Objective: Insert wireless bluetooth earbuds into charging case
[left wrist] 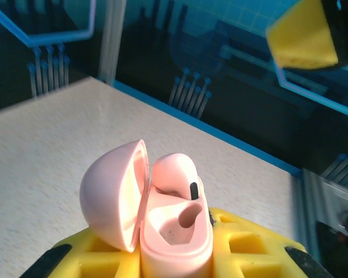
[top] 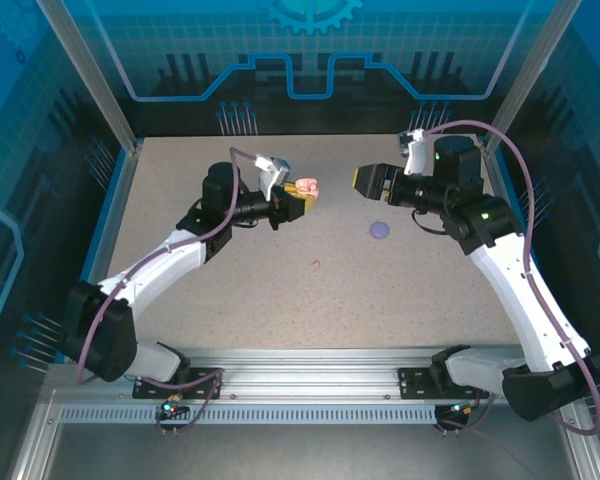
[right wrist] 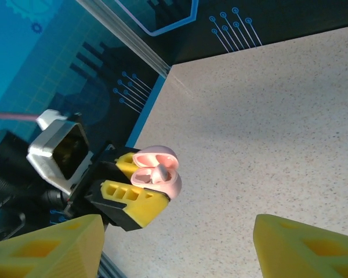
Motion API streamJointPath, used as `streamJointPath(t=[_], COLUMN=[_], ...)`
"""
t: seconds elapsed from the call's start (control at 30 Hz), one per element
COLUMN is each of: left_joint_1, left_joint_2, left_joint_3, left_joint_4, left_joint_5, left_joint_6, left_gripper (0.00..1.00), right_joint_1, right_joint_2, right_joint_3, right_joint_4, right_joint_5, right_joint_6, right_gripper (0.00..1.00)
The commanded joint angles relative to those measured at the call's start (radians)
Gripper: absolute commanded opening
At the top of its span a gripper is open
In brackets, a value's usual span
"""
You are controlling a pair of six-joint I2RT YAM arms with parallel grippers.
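Spreading beneath everything, the table (top: 280, 300) was a speckled beige slab, matte and grainy, walled by glossy blue panels (top: 310, 60) printed with circuit-like lines; over it reached the left arm (top: 170, 260) and the right arm (top: 510, 270), both of smooth white shell with black joints, meeting tip to tip near the middle of the table's far edge; the left gripper (top: 300, 198) was clamped on the base of the charging case (left wrist: 174, 231), its blocky yellow fingers (left wrist: 98, 258) ribbed with square hollows on either side; the right gripper (top: 364, 180) stood just apart from the case, facing it, its wedge-shaped yellow fingers (right wrist: 46, 249) spread wide with nothing between them; the case was pale pink, rounded and satin-smooth, held above the table with its domed lid (left wrist: 110, 194) swung open on a hinge; a purple disc (top: 380, 230), flat and round, lay on the table right of centre, below the right gripper; smallest, one pinkish-white earbud (left wrist: 174, 168), glossy with a small dark oval on its side, sat in one well of the case; the well beside it showed as a smooth curved hollow.
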Motion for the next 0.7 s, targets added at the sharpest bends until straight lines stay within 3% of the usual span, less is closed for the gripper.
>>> streamJointPath(t=[0.0,0.1,0.27,0.67], left_joint_1=[-0.050,-0.089,-0.115,-0.127], left_joint_2=[-0.060,-0.072,-0.070,-0.017], left_joint_3=[-0.044,-0.057,-0.070,-0.037], left_joint_4=[0.188,0.231,0.314,0.316], left_joint_5=[-0.178,-0.225,-0.284,-0.275], left_joint_6=[0.132,0.204,0.214,0.206], left_gripper=[0.01,0.00,0.00,0.00], right_joint_1=[0.055,0.107,0.189,0.214], right_joint_2=[-0.007,0.010,0.041,0.095], right_joint_3=[-0.027,0.001,0.065,0.131], right_joint_4=[0.079,0.080,0.016,0.001], right_joint_5=[0.061,0.088,0.172,0.249], right_joint_6=[0.088,0.062,-0.089,-0.129], right_gripper=[0.70,0.70,0.70,0.59])
